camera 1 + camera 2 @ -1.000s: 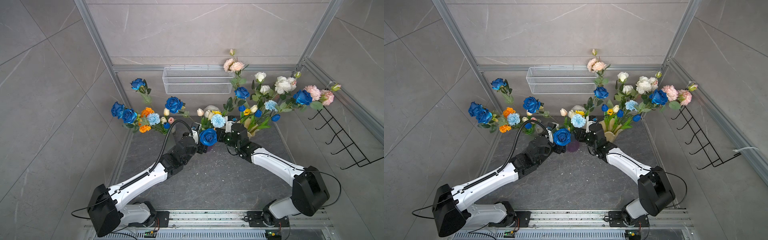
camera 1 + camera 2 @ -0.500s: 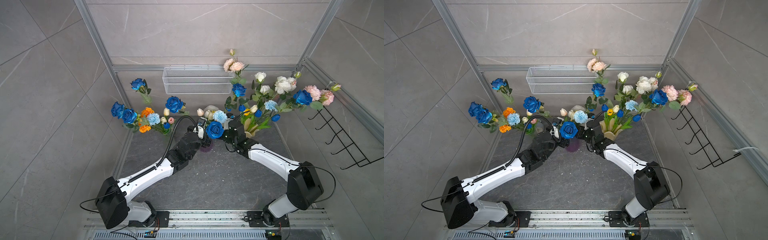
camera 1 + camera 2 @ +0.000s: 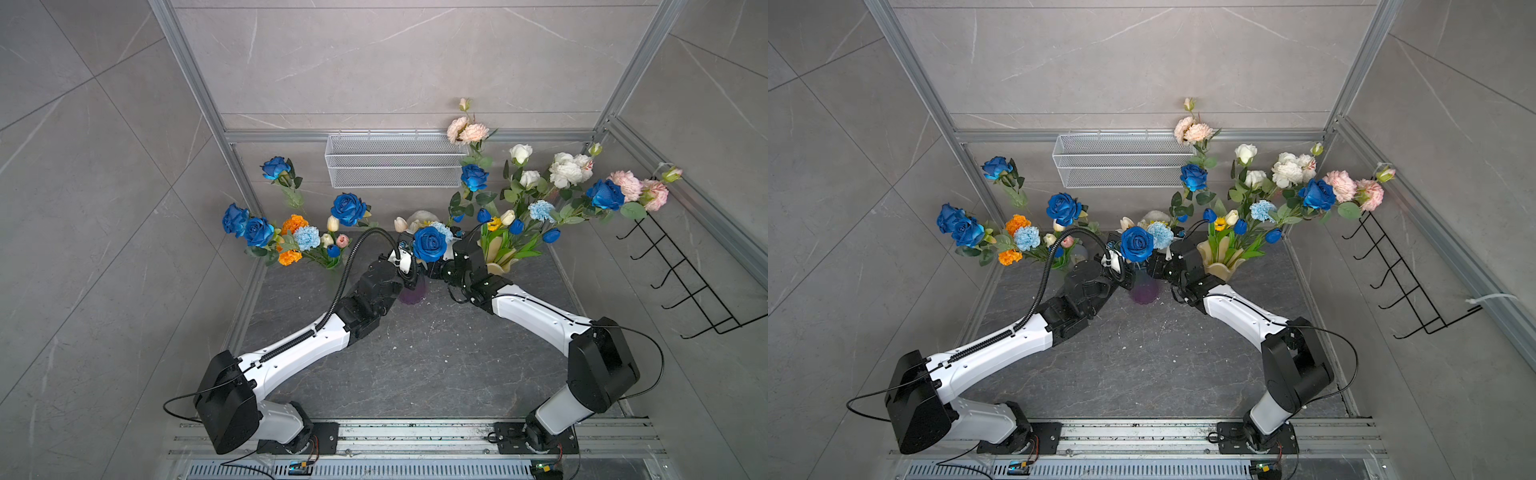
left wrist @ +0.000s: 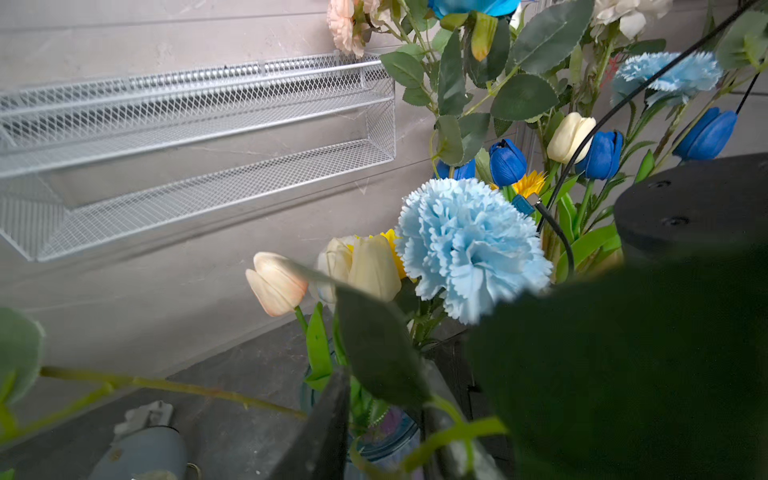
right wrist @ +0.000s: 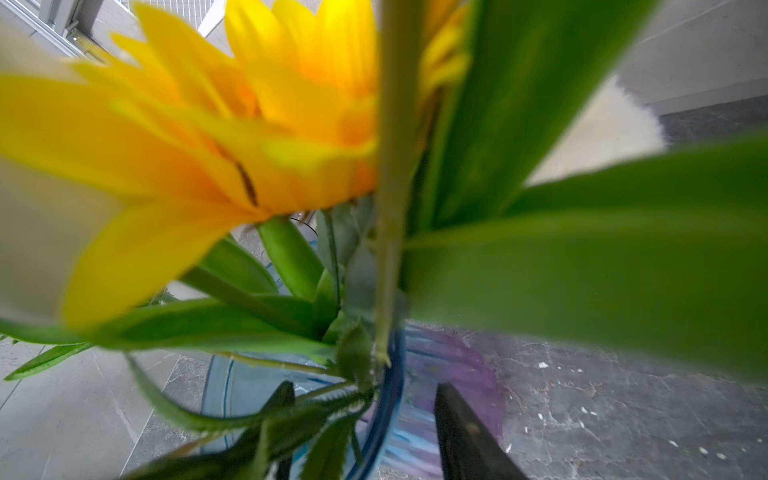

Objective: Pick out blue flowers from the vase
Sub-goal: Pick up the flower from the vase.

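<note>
On the dark surface (image 3: 415, 365) the purple glass vase (image 3: 412, 296) stands at 12 o'clock. The cream vase (image 3: 496, 266) is just beside it at 1 o'clock, and a third bunch (image 3: 299, 245) is well apart at 10 o'clock. Blue flowers (image 3: 349, 208) show in all three. The deep-blue rose (image 3: 430, 244) rises from the purple vase, with the pale blue carnation (image 3: 441, 230) just beside its head at 1 o'clock. I judge these artificial blooms light, their fabric heads soft and crushable, and their long stems wiry and apt to snag on neighbouring leaves. So I would take hold low on the bare stem, just above the glass rim, and pull straight up. My left gripper (image 4: 386, 399) has its jaws drawn near around a green stem (image 4: 457, 430), but I cannot tell whether they pinch it. My right gripper (image 5: 363, 388) stands jaws apart astride the vase rim, and I cannot tell whether it presses the glass. Since a second ago my left arm (image 3: 299, 349) has reached farther toward 12 o'clock, and the rose head has shifted that way too.
</note>
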Tool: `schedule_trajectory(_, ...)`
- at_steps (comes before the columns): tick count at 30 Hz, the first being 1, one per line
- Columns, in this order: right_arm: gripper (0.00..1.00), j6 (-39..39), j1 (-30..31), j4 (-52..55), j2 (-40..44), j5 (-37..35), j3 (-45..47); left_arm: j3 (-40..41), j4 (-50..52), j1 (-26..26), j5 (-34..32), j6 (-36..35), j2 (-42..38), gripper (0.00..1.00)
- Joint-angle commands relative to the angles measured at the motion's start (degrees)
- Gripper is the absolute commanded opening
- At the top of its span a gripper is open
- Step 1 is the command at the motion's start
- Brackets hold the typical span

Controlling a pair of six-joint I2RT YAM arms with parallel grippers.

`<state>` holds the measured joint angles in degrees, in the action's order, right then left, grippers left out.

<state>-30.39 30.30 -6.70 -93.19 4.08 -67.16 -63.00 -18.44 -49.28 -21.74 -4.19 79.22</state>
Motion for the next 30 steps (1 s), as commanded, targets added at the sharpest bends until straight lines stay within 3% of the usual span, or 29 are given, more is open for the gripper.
schedule_trajectory(1,0.55,2.1,0.2,2.2,-1.2,-0.2,-2.4,-3.2,-1.7,-0.3,2.3,-1.1,-0.9,0.16)
schedule_trajectory(6,0.55,3.2,0.4,3.8,-1.4,-1.1,-3.2,-4.9,0.2,-0.3,5.5,-0.7,-2.6,0.01)
schedule_trajectory(15,0.56,3.1,0.5,3.0,-1.2,-1.9,-2.3,-12.0,6.2,-0.3,12.8,0.4,-5.1,0.0)
schedule_trajectory(25,0.56,4.2,0.5,4.9,-1.8,-1.9,-3.9,-21.6,28.2,-0.3,16.5,0.8,-10.9,0.0)
schedule_trajectory(30,0.57,4.4,0.5,4.2,-1.3,-0.9,-4.2,-30.3,43.2,-0.3,17.2,-0.7,-13.4,0.0)
